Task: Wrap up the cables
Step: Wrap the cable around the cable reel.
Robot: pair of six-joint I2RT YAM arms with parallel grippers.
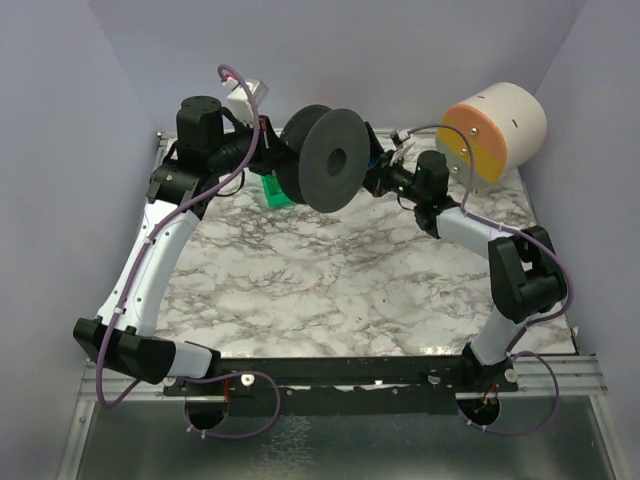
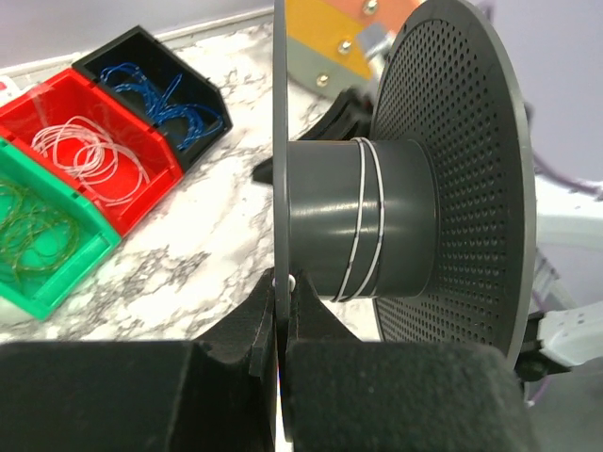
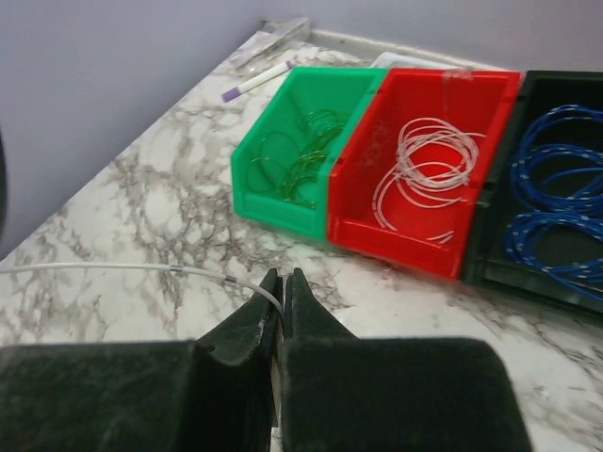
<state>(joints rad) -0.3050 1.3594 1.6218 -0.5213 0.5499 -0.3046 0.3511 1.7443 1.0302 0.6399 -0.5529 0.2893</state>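
Left pincer (image 2: 280, 315) clamped on rim of grey spool (image 2: 452, 169), right pincer (image 3: 281, 294) pinching whitish cable (image 3: 113, 268) (few turns round hub)

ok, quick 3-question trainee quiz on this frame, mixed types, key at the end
1. True or false: the right tool is shut on a white cable.
2. The blue cables lie in: A a white cup; B a metal tray; C a black bin.
3. Fill in: the left tool clamps the dark grey spool by its thin ____.

Key: 1 true; 2 C; 3 flange.
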